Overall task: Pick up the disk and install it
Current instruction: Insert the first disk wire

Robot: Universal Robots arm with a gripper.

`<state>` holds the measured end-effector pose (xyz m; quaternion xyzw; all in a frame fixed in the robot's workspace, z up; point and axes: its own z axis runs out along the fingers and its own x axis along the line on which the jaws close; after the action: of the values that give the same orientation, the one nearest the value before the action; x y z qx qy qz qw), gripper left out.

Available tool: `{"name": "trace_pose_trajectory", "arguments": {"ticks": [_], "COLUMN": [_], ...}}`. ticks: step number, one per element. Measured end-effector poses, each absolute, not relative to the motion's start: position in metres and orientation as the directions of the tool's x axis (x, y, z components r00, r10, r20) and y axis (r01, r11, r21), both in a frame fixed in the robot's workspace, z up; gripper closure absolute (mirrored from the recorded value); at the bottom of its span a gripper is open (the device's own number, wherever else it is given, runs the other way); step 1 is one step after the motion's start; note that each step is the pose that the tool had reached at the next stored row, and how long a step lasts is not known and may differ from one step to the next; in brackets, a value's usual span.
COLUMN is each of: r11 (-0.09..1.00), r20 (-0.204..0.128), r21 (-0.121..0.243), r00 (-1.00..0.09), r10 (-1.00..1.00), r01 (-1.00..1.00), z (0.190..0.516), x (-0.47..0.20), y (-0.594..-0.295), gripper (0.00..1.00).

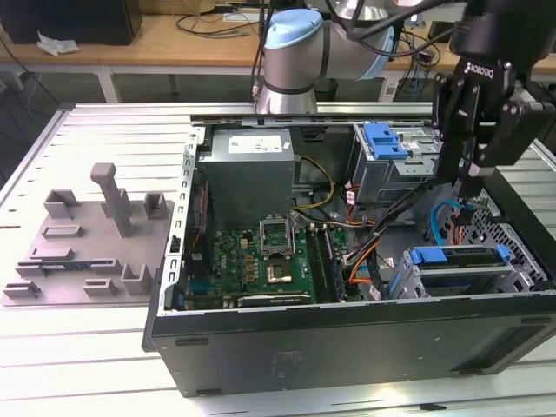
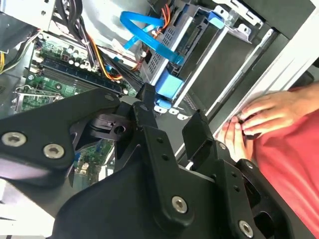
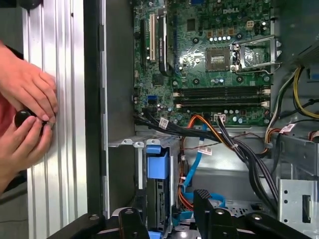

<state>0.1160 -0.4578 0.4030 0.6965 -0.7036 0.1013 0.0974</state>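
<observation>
We find the disk (image 1: 459, 257) inside the open computer case (image 1: 347, 339), standing on edge in the drive cage just beside the motherboard (image 1: 261, 256), its blue carrier facing up. In the first wrist view the disk (image 3: 157, 167) sits square between the cage rails, so we judge it is seated in its bay rather than loose.

The claw (image 1: 472, 184) hangs directly over that bay, off the motherboard's edge. In the first wrist view the claw (image 3: 167, 208) has its fingers part open with nothing between them, one either side of the carrier. We take that spacing to suit the carrier's thickness.

A blue data cable (image 3: 192, 164) and a bundle of power leads run from the motherboard toward the cage, near the disk but not over its top.

Beyond the case wall, away from the motherboard, a person's hands (image 3: 30, 92) rest on the slotted worktop (image 1: 87, 347), pinching a small dark round object. On the motherboard's other side, outside the case, a grey fixture tray (image 1: 87, 252) sits on the worktop.
</observation>
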Motion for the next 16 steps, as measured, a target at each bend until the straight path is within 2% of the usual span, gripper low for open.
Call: {"name": "trace_pose_trajectory", "arguments": {"ticks": [6,16], "r11": [0.009,0.012], "r20": [0.338,0.416], "r21": [0.014,0.058], "r00": [-0.004,0.013], "r10": [-0.941,-0.909], "r01": [-1.0,-0.998], "z": [0.401,0.395], "x": [0.124,0.151], "y": [-0.448,-0.431], "gripper": [0.5,0.5]}}
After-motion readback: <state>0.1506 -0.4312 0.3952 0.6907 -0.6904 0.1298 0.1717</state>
